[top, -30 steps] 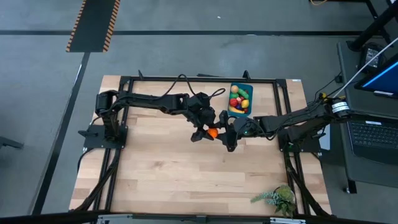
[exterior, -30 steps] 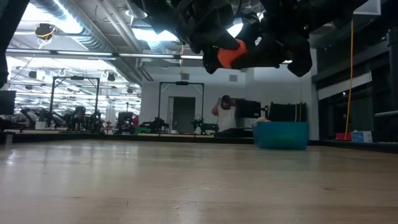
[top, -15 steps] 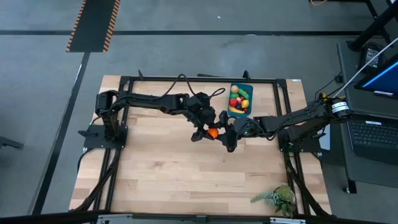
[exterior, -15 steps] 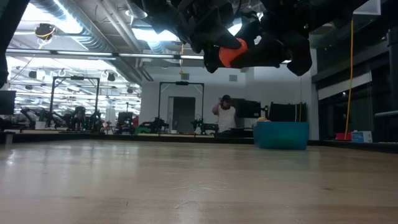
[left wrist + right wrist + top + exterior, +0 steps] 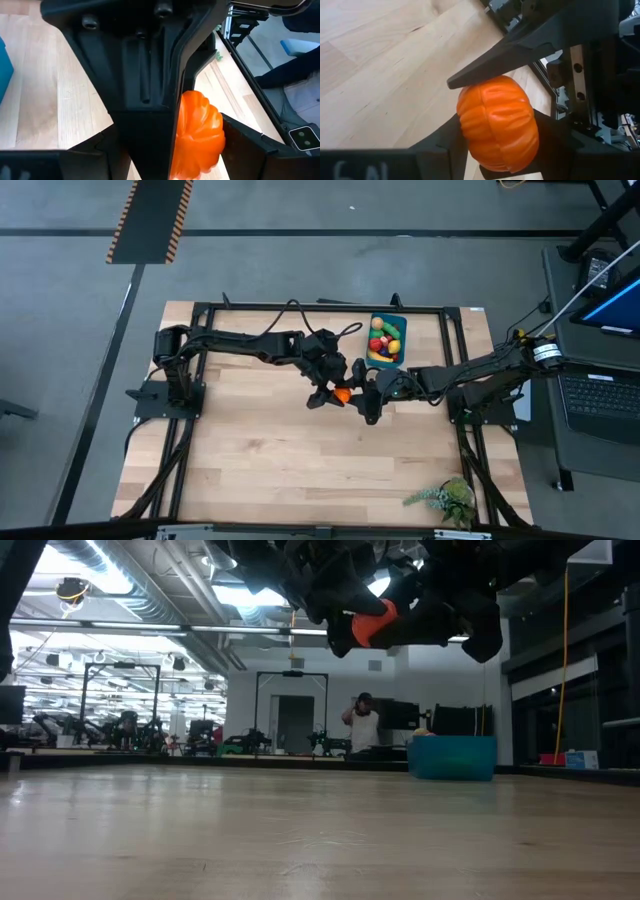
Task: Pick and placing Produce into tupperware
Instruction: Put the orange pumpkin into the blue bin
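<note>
Both arms meet mid-table, just in front of the blue tupperware point(image 5: 386, 340), with an orange pumpkin-shaped produce piece point(image 5: 342, 392) between the 2 grippers. It is held in the air, well above the wooden table point(image 5: 260, 460); the low view shows it high over the tabletop.

Left gripper point(image 5: 333, 391): reaches in from the side of the tupperware away from the right arm. In the left wrist view a dark finger point(image 5: 150, 90) lies flat against the pumpkin point(image 5: 197, 135), touching it. Cannot tell whether this gripper is actually clamped on it or just alongside.

Right gripper point(image 5: 362, 395): in the right wrist view the pumpkin point(image 5: 497, 127) sits between its 2 own dark fingers point(image 5: 440, 147), and it is still closing on the piece. A pointed dark finger of the other arm touches the pumpkin from above in that view.

Tupperware: near the far edge of the table, right beside the 2 grippers. Contents visible from above: red, yellow, green and orange produce pieces, several, packed together. In the low view it shows as a teal tub point(image 5: 452, 757) resting on the table, well below the held pumpkin point(image 5: 368, 625).

Green plant sprig point(image 5: 443, 500): near table corner, well apart from the tupperware on the right arm's side.

A person point(image 5: 362, 726) stands in the room beyond the table.
</note>
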